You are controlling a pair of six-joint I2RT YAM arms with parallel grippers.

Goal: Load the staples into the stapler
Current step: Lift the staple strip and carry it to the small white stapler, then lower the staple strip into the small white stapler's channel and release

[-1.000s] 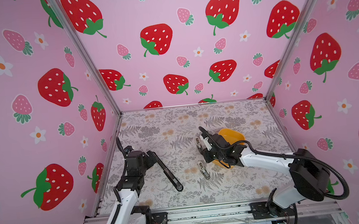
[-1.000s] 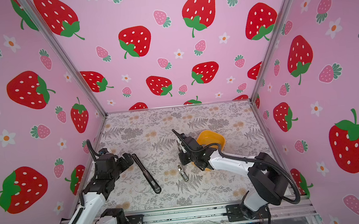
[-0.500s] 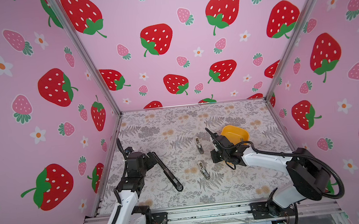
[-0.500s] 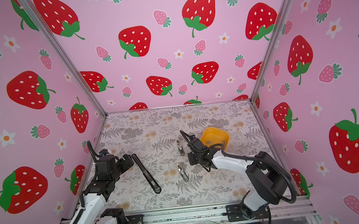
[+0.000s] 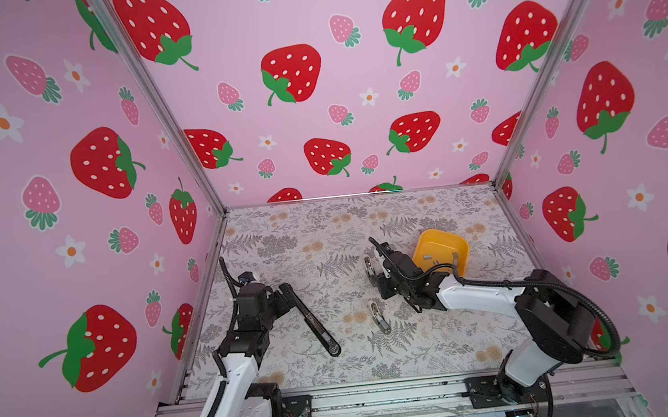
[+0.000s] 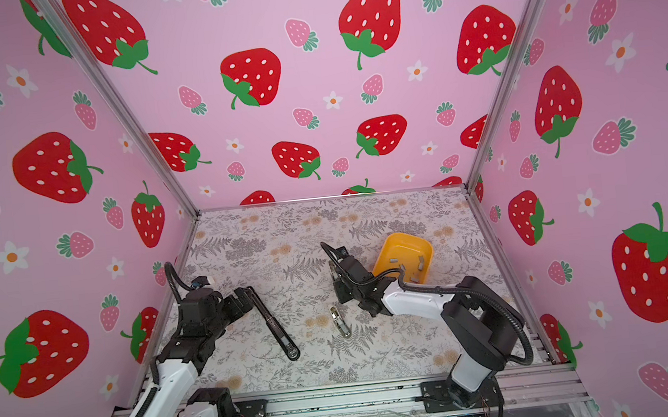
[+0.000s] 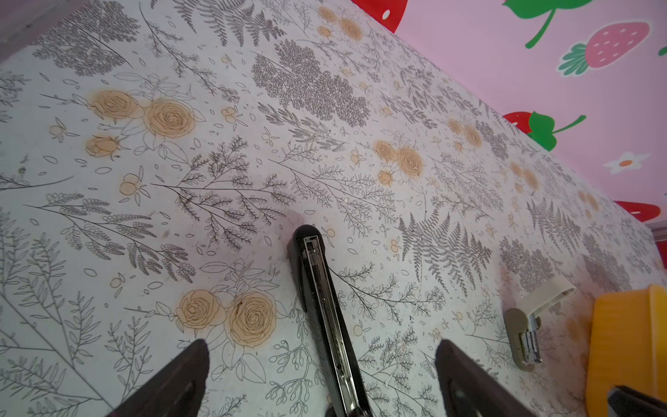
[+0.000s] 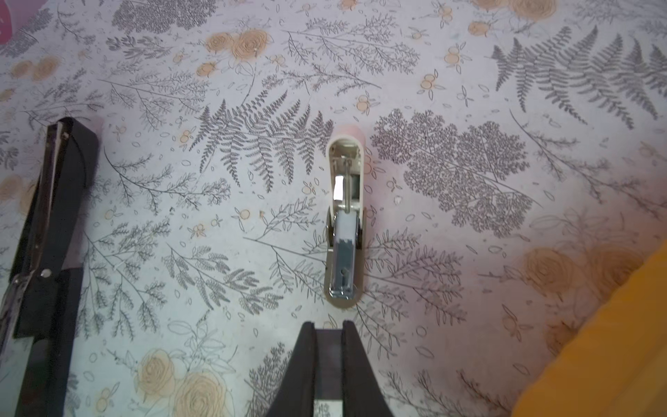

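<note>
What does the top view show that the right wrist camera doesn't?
Only in a top view: the staples lying in the yellow tray, the left gripper open at one end of the black stapler, and the strawberry walls. Only the right wrist view: a close look into the small beige stapler, lid swung open, just ahead of the shut right gripper. Both: the black stapler, that beige stapler, part of the yellow tray, the floral table.

I can read no text, label, brand, number or sign anywhere, not even up close on the black stapler (image 7: pixel 319 289)
</note>
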